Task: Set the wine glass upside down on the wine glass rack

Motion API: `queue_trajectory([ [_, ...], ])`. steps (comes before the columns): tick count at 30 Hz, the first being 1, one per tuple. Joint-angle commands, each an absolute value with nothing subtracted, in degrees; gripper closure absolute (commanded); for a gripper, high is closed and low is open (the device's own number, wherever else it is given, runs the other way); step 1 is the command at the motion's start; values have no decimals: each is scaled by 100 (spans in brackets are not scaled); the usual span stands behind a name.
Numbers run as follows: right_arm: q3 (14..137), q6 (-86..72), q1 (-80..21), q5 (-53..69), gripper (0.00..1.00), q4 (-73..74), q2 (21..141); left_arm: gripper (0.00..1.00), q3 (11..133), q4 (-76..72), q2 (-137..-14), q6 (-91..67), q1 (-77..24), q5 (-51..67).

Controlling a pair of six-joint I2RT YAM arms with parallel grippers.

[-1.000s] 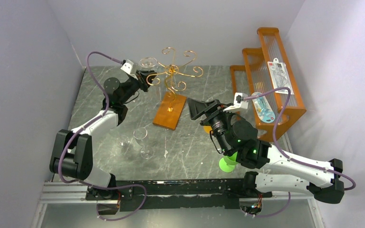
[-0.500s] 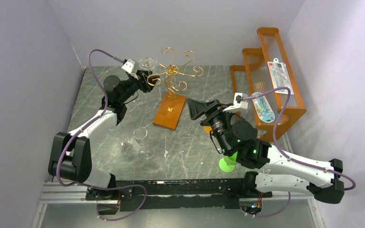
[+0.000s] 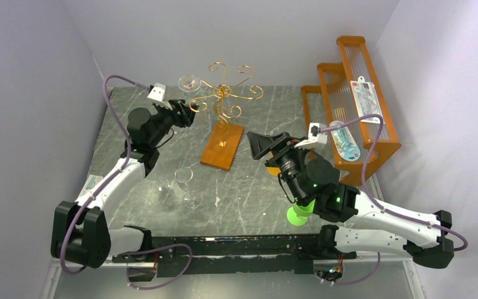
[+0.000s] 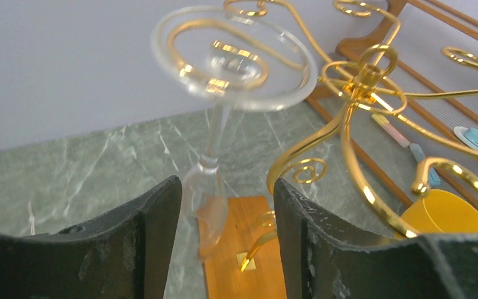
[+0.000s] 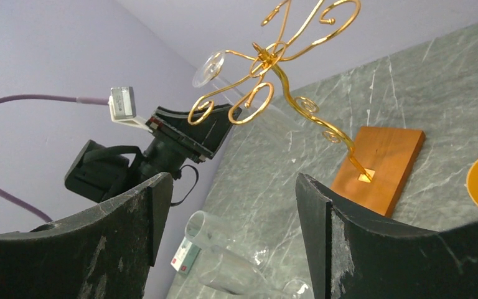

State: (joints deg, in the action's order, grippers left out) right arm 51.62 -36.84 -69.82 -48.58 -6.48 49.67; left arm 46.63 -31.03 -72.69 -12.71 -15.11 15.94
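Wine glass [image 4: 208, 187] hung upside down by its foot on a scroll arm of the wine glass rack [image 4: 348, 124], bowl between the left gripper's [image 4: 224, 205] parted jaws, right gripper [image 5: 231, 187] spread and empty, so placement looked done, with only backing the left arm clear left.

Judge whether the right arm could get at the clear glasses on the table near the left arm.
Probably yes. The right tool stands open, and only bare table lies between it and the glasses; the rack's wooden base sits farther back, off that line. Its reach is uncertain.
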Motion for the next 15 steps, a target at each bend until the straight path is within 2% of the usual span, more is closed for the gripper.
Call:
queue_trajectory([
  [1, 5229, -3820, -6970, -5006, 24, -114, 4860, 38, 4459, -2412, -6822, -1455, -1546, 917],
  [7, 5498, -3586, -6977, -4902, 21, 591, 4906, 27, 4601, -1427, -6302, -1600, -1540, 437],
  [11, 5831, -3482, -6971, -4777, 20, 1318, 5066, 12, 4935, -128, -5926, -1882, -1542, -306],
  [15, 6082, -3129, -6970, -4169, 20, 1780, 5364, 4, 5133, 1040, -5371, -1998, -1544, -638],
])
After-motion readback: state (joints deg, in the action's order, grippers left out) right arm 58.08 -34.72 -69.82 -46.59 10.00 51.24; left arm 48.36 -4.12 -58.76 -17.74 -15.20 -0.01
